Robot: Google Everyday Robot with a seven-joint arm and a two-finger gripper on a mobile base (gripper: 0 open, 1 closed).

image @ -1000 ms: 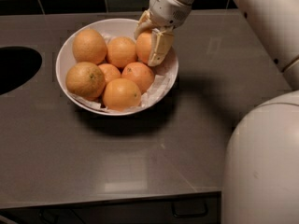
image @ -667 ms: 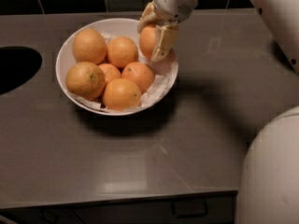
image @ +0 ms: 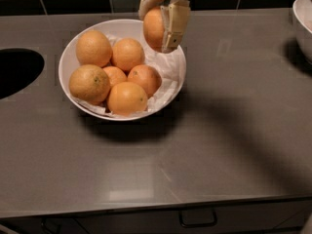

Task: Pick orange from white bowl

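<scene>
The white bowl (image: pixel 173 89) sits on the grey counter, lined with crumpled white paper, and holds several oranges. My gripper (image: pixel 160 22) hangs over the bowl's far right rim, shut on the orange (image: pixel 153 29), a smooth deep-orange oval fruit. The orange is lifted clear above the bowl, held between the cream fingers (image: pixel 174 24). Its right side is hidden behind the front finger.
The oranges left in the bowl include two paler, larger ones (image: pixel 93 48) on the left. A dark round sink opening (image: pixel 17 72) lies at the left. Another white bowl's rim (image: pixel 302 26) shows at the upper right. A drawer handle (image: pixel 197 220) runs along the counter's front.
My gripper has risen with the orange in it, lifting it out of the bowl. The arm has moved so it and the robot body no longer fill the right side.
</scene>
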